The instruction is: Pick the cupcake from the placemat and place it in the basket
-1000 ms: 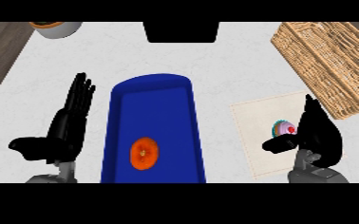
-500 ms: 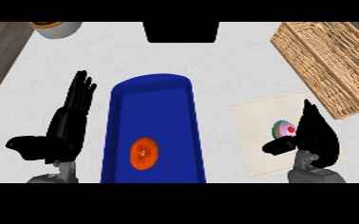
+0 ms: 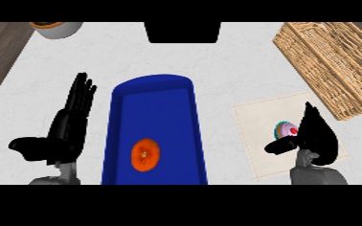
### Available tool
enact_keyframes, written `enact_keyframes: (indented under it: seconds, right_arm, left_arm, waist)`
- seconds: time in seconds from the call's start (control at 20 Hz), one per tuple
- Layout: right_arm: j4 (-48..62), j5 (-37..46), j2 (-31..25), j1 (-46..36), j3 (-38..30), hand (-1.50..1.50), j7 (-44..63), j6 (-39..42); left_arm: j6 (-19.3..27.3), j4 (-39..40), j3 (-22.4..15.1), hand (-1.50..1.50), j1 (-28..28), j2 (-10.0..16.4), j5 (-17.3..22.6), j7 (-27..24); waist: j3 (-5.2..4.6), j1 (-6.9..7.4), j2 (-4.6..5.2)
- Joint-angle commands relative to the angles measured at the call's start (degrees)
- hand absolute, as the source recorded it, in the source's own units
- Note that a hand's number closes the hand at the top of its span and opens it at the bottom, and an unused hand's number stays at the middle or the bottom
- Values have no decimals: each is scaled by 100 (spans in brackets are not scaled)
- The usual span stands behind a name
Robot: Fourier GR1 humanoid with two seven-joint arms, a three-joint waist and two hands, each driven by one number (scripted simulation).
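At the near right, the right hand (image 3: pixel 320 136) is standing over the near right part of the placemat (image 3: pixel 256 122). Its fingers are reaching up and away from the viewer, and its thumb is sticking out to the left, apart from them. The hand is gripping nothing.

The cupcake (image 3: pixel 286 130) is sitting on the placemat just left of that hand and just beyond the thumb. Its right side is tucked behind the fingers, so I cannot tell whether they are touching it. It looks as if the hand is lining up for the grasp, which puts the task at its opening step. Nothing has been lifted. Closing on the cupcake, raising it, carrying it and setting it down are all left to do.

At the near left, the left hand (image 3: pixel 67 127) is resting open with its fingers up, taking no part.

Between the two hands, a long blue tray (image 3: pixel 170 110) is lying on the worktop (image 3: pixel 233 67) with a round orange item (image 3: pixel 146 154) in its near end.

Farther off on the right, beyond the placemat's far edge, the basket (image 3: pixel 325 62) is waiting. No cupcake is showing in it.

At the far left corner a grey bowl (image 3: pixel 56 28) is sitting.
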Motion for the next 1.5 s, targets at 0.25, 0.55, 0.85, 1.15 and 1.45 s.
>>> enact_keyframes:
  seconds: [0.25, 0.55, 0.85, 1.15, 1.45]
  right_arm:
    - [93, -81, -67, -25, -48, -150, 30, -172]
    - [1112, -309, -442, -121, -70, 150, -863, -2]
    - [1377, 76, -336, -368, 212, 150, -757, -231]
    - [688, 210, -396, -111, 401, 150, -719, -141]
    - [2978, 585, -263, -2557, -678, 150, 597, -860]
  left_arm:
    - [-85, 60, 187, 0, -161, -220, -243, 122]
    - [-412, -29, 394, 0, 74, -13, -8, 31]
    - [-194, -466, 364, 0, -97, -126, -215, 536]
    - [-500, 11, 598, 0, -309, -135, -70, 278]
    - [-458, -95, 3, 0, -449, -376, -358, 180]
  waist:
    - [0, -7, -1]
    - [0, 16, 5]
    - [1, 22, 1]
    - [-1, -3, 0]
    - [27, 651, 292]
